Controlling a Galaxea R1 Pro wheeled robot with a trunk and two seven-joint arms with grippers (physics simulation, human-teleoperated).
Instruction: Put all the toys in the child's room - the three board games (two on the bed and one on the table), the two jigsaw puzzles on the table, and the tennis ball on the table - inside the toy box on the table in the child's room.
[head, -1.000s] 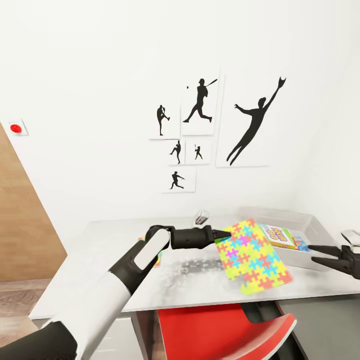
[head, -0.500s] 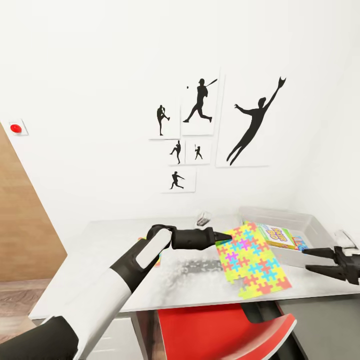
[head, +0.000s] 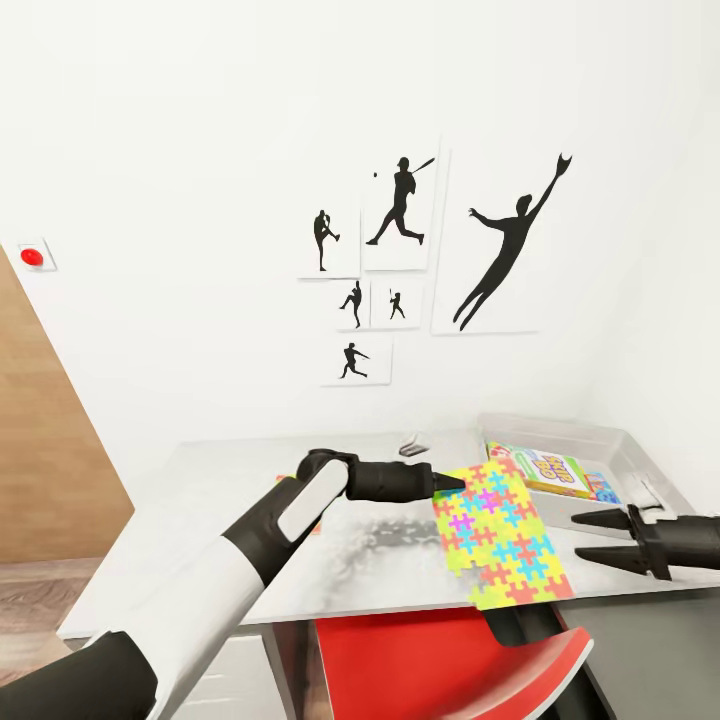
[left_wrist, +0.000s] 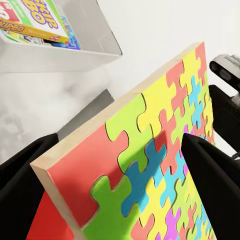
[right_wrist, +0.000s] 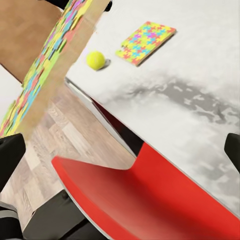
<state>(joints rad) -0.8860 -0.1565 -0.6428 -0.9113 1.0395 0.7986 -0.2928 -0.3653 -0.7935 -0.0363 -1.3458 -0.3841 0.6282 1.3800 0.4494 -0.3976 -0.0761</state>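
Your left fingers (head: 452, 483) clench the multicoloured flat jigsaw puzzle board (head: 500, 533) mid-frame, hanging short of the light-grey plastic toy box (head: 620, 445); right fingers (head: 597, 537) spread empty.

This is a child's bedroom or playroom in a home: the white wall (head: 200, 150) carries a cluster of black baseball-player silhouette pictures (head: 400, 250), and a wooden door panel (head: 45, 440) stands at the left above a wood-plank floor (head: 30, 590). A pale grey table (head: 200, 520) with a red chair (head: 440, 665) pushed under its near edge holds toys: a bright jigsaw puzzle (right_wrist: 145, 42), a tennis ball (right_wrist: 95, 60) and a grey toy box (head: 600, 445) with a game box (head: 562, 472) inside.
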